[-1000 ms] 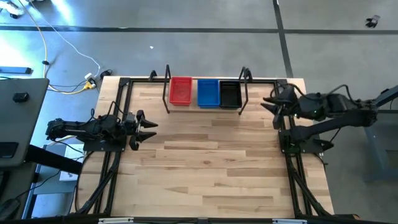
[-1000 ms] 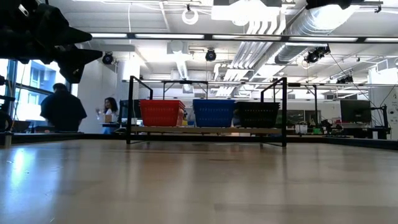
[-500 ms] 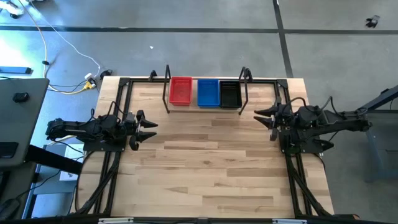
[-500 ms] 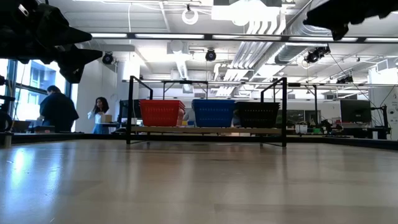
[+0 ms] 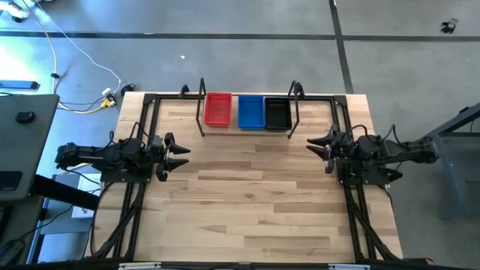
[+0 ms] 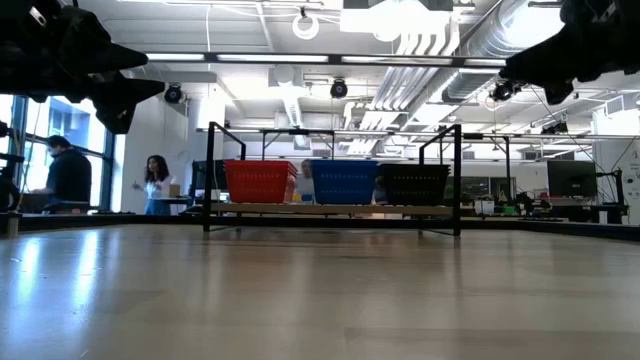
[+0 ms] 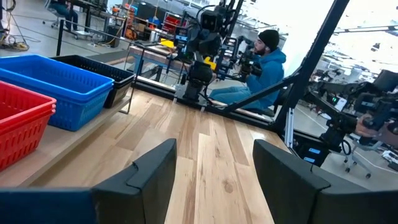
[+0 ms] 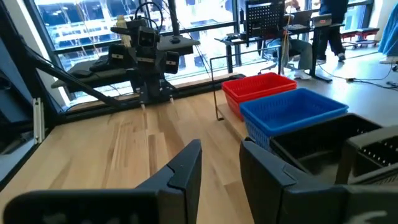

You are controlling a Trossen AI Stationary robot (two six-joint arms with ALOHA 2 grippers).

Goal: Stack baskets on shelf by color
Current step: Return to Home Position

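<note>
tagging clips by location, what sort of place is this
Probably a robotics lab in an open industrial hall: exposed ceiling ducts, computer monitors beyond the wooden table, and people working in the background.

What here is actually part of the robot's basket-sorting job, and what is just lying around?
Part of the job: red baskets, blue baskets and black baskets, on the shelf; left gripper and right gripper, both open, at the sides of the table.
Just lying about: yellow cable on the floor; people in the room behind.
</note>
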